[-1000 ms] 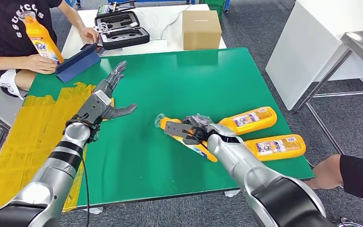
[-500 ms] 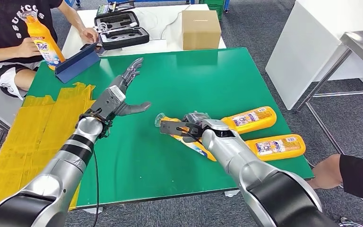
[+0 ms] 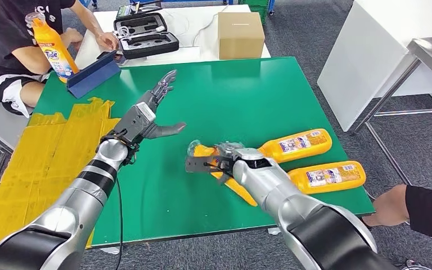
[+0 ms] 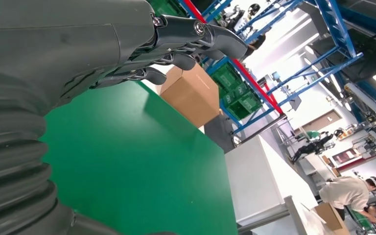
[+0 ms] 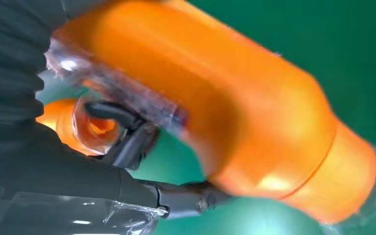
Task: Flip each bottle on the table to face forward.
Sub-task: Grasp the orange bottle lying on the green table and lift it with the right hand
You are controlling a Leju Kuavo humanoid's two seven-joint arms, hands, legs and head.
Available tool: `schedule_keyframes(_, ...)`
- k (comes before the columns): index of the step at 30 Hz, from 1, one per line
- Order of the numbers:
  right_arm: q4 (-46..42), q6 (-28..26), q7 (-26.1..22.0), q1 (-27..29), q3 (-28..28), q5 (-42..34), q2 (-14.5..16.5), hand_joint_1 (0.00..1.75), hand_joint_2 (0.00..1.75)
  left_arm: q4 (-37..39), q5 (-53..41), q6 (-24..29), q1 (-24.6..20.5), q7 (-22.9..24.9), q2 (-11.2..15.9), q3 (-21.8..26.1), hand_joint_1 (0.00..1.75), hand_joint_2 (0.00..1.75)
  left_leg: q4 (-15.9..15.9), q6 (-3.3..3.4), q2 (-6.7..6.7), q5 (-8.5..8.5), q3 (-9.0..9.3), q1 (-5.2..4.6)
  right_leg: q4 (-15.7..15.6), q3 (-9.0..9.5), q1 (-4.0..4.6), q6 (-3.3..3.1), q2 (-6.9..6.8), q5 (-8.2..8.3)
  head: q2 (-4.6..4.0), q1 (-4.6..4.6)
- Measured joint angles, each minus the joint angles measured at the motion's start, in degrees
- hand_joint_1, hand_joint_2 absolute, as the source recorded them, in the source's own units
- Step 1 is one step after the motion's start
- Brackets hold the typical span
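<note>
While the left hand (image 3: 146,115) is hovering spread and empty above the green table (image 3: 270,95), the right hand (image 3: 219,160) is gripping an orange bottle (image 3: 233,183) lying under it near the front edge

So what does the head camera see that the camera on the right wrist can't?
Head view alone: the silver left hand spread open above the green table, two more orange labelled bottles lying beside the right arm, the brown cardboard box, and a seated person beside an orange bottle standing upright. Right wrist view alone: a close look at the dark fingers curled around the bottle. Both: the right hand gripping one orange plastic bottle over the green surface.
</note>
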Motion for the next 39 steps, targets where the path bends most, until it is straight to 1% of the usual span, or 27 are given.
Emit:
schedule_keyframes(6,0.4,0.8,1.4,0.4,0.7,1.2,0.3,0.00,1.75,0.7,0.4,0.1,-0.2,-0.1,-0.3,-0.6,0.00,1.75,0.0,0.01,-0.01,-0.03,-0.06,-0.01,0.0,-0.03,-0.01,0.01,-0.01,-0.03,0.00,0.03)
schedule_keyframes(15,0.5,1.0,1.7,0.4,1.1,1.4,0.5,0.00,1.75,1.3,0.5,0.1,-0.3,-0.1,-0.5,-0.7,0.00,1.75,0.0,0.01,-0.01,-0.04,-0.06,-0.01,0.0,-0.04,-0.01,0.01,-0.01,-0.03,0.00,0.02)
schedule_keyframes(16,0.5,1.1,1.7,0.5,1.1,1.4,0.5,0.30,1.75,1.4,0.5,0.1,-0.4,-0.1,-0.5,-0.7,0.00,1.75,0.0,0.01,-0.01,-0.04,-0.06,-0.01,0.0,-0.03,-0.01,0.01,-0.01,-0.03,0.00,0.02)
schedule_keyframes(19,0.5,1.1,1.7,0.5,1.1,1.4,0.5,1.57,1.75,1.7,0.5,0.2,-0.4,-0.1,-0.5,-0.7,0.00,1.75,0.0,0.00,0.00,-0.04,-0.06,0.00,0.0,-0.04,-0.01,0.01,-0.01,-0.03,0.00,0.02)
schedule_keyframes(20,0.5,1.1,1.6,0.6,1.1,1.4,0.5,1.69,1.75,1.7,0.5,0.2,-0.5,-0.1,-0.5,-0.7,0.00,1.75,0.0,0.00,0.00,-0.04,-0.06,0.00,0.0,-0.04,-0.01,0.01,-0.01,-0.03,0.00,0.02)
schedule_keyframes(27,0.5,0.4,0.8,0.8,1.1,1.3,0.9,1.69,1.75,2.2,0.5,0.3,-0.5,-0.2,-0.5,-0.8,0.00,1.75,0.0,-0.02,0.04,-0.06,-0.03,-0.01,0.0,-0.05,-0.01,0.01,0.00,-0.03,0.00,0.02)
schedule_keyframes(32,0.5,0.1,0.8,0.8,1.0,1.2,1.0,1.59,1.75,2.2,0.5,0.5,-0.5,-0.2,-0.5,-0.8,0.00,1.75,0.0,-0.02,0.04,-0.05,-0.02,0.00,0.0,-0.03,-0.01,0.02,0.00,-0.02,0.00,0.00)
schedule_keyframes(39,0.5,-2.4,0.8,1.2,0.9,0.8,1.3,1.65,1.75,2.2,0.7,0.8,-0.5,-0.3,-0.5,-0.8,0.00,1.75,0.0,-0.03,0.04,-0.06,-0.03,0.00,0.0,-0.04,0.00,0.01,0.01,-0.02,0.00,0.00)
